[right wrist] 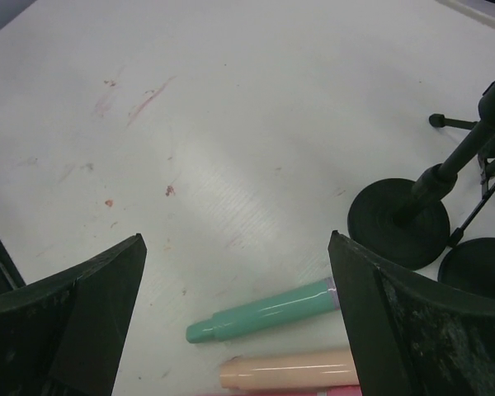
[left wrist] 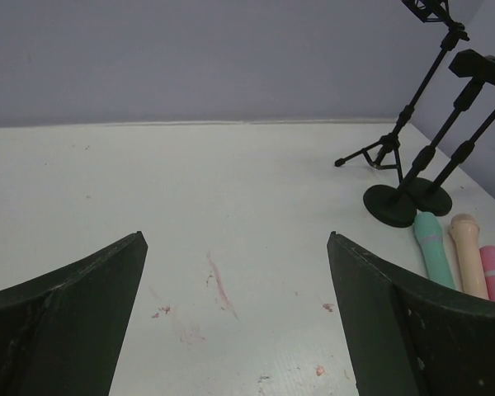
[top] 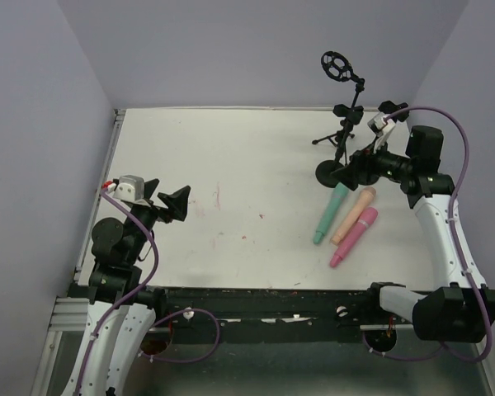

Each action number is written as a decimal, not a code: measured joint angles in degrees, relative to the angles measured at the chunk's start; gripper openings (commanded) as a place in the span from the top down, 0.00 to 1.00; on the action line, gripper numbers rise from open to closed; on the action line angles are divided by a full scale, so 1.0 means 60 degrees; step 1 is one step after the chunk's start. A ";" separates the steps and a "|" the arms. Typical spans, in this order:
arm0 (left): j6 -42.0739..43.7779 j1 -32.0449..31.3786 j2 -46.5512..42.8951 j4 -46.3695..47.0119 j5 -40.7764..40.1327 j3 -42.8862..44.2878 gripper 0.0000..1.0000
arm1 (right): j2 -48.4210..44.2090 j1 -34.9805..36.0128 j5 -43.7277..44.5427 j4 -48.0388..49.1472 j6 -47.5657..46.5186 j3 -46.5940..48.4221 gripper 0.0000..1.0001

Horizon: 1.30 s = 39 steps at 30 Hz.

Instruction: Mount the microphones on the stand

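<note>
Three microphones lie side by side on the white table at the right: mint green [top: 330, 213], peach [top: 352, 214] and pink [top: 354, 236]. Black stands are just behind them: a tripod stand [top: 343, 107] topped by a ring mount, and two round-base stands [top: 327, 172]. My right gripper [top: 344, 175] is open and empty, hovering over the heads of the microphones beside the round bases. Its wrist view shows the green microphone [right wrist: 264, 313] and the peach one [right wrist: 289, 369] between and below the fingers. My left gripper [top: 177, 204] is open and empty at the far left.
The left wrist view shows two round stand bases [left wrist: 389, 205], the tripod legs [left wrist: 379, 153] and the microphones [left wrist: 433, 247] far to the right. Purple walls close in the table at the back and sides. Faint red smears [top: 217, 196] mark the table's middle.
</note>
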 measured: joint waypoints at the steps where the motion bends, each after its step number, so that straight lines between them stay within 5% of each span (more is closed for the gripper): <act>1: -0.0004 0.0000 0.0000 0.0004 0.0007 0.0000 0.01 | 0.0069 0.0015 0.0091 0.0189 -0.0109 -0.0087 0.00; 12: -0.0058 -0.0018 0.0204 0.0000 0.0117 0.0000 0.01 | 0.1217 0.0200 0.2809 0.2936 -0.0127 -0.0670 0.11; 22: -0.0127 -0.0018 0.0426 0.0000 0.0284 0.0000 0.01 | 0.2342 0.0204 0.3016 0.5446 0.0317 -0.1024 0.23; 29: -0.0131 -0.0018 0.0452 0.0000 0.0302 0.0000 0.01 | 0.2900 0.0229 0.2976 0.6215 0.0423 -0.0889 0.41; 39: -0.0135 -0.0018 0.0514 -0.0004 0.0404 0.0000 0.01 | 0.3508 0.0280 0.2641 0.6528 0.0437 -0.0306 0.80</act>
